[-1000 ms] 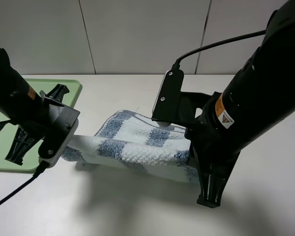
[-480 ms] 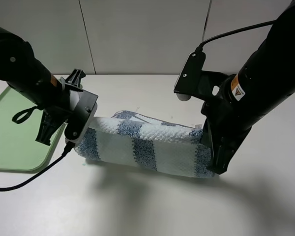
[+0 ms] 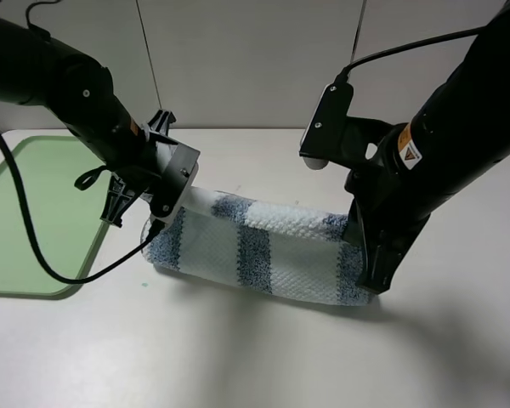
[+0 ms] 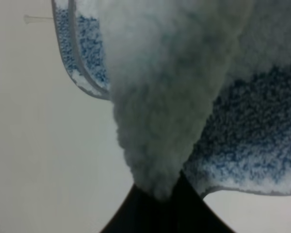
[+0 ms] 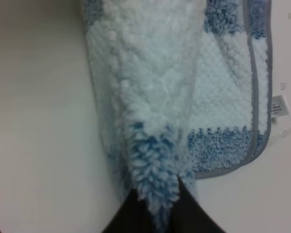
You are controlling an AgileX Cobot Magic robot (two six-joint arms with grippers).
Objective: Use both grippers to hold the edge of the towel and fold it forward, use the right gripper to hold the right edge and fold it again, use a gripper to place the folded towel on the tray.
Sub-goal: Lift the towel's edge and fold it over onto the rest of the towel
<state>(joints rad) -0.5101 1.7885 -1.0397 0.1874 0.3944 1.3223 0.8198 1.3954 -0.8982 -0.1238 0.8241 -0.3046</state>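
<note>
Both sets of fingers, clamped tight on the grey-hemmed edge of the towel (image 3: 263,251), have swung it farther forward than a second ago, left gripper (image 4: 157,204) and right gripper (image 5: 155,211) at either end, cloth half-rolled on the table (image 3: 238,357) beside the green tray (image 3: 34,221).

Orange warning-triangle sticker (image 3: 405,146) on R arm (image 3: 476,102); txt unreadable.

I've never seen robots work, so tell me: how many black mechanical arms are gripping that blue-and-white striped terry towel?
2. The black left gripper pinches the left end of the striped towel, beside the light-green plastic tray; the right gripper pinches its right end. None seems hidden.
</note>
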